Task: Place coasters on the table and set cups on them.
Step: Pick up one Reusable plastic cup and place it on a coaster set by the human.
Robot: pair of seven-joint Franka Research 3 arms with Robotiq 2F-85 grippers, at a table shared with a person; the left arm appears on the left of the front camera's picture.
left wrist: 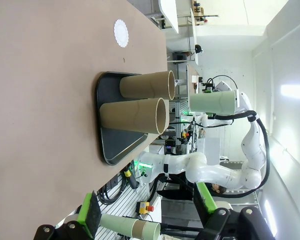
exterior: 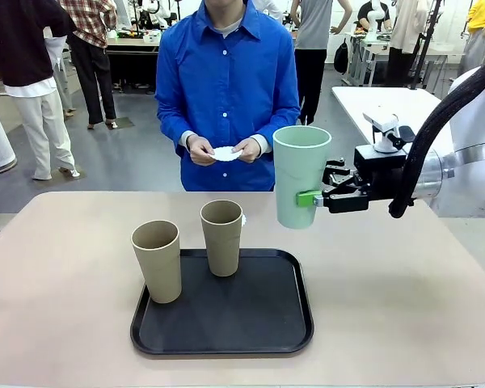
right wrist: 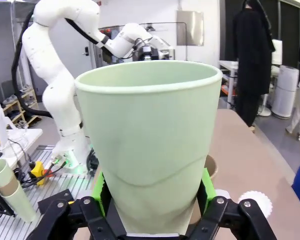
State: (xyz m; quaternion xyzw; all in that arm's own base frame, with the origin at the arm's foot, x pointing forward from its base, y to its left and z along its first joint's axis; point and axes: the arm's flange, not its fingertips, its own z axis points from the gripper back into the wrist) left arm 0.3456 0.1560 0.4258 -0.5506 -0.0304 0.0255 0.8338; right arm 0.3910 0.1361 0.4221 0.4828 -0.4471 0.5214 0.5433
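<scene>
Mint-green cup [exterior: 301, 176], matte and tapered: we see the right gripper [exterior: 310, 199] clamped on its lower wall above the beige table [exterior: 404, 307]; the left gripper [left wrist: 147, 209] has its jaws apart.

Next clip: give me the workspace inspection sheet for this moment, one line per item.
Surface: beige table carrying a black tray.
Job's things: nearer tan cup and farther tan cup upright on the tray; green cup held above the table; one coaster on the table beyond the tray; second coaster in the person's hands.
Clutter: nothing seen.
Grippers: right gripper shut on the green cup; left gripper open, empty.
Cables: black hose along the right arm.
Surroundings: people and other tables behind.
</scene>
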